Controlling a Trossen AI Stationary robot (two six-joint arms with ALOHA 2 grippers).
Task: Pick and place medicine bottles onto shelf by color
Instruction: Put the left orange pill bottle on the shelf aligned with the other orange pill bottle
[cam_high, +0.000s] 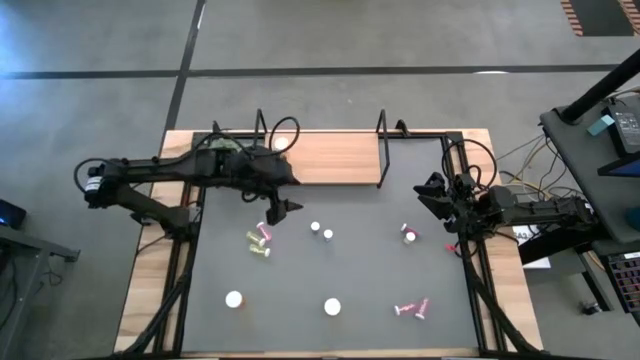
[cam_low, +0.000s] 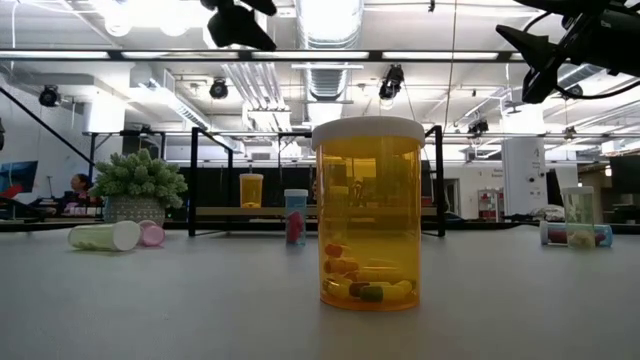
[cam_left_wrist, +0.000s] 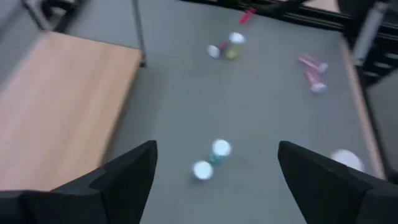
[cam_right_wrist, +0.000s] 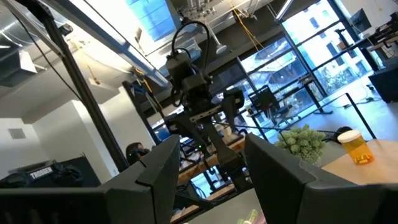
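Observation:
The shelf (cam_high: 330, 158) is a light wooden board with black wire frames, at the table's far edge. Small bottles lie or stand on the dark mat: two yellow-green and a pink one (cam_high: 260, 238), two white-capped ones (cam_high: 321, 231), two at the right (cam_high: 408, 233), and pink ones (cam_high: 412, 308) near the front. My left gripper (cam_high: 277, 207) hangs open and empty above the mat, just in front of the shelf's left part. In its wrist view the two white-capped bottles (cam_left_wrist: 211, 160) show between its fingers, farther off. My right gripper (cam_high: 432, 190) is open and empty above the mat's right side.
A wide orange bottle (cam_low: 368, 215) stands close to the low camera. Another orange bottle (cam_low: 251, 190) stands on the shelf next to a green spiky plant (cam_low: 140, 180). Two white caps (cam_high: 234, 298) (cam_high: 332, 306) show near the mat's front. A person sits in the room at the far left (cam_low: 78, 186).

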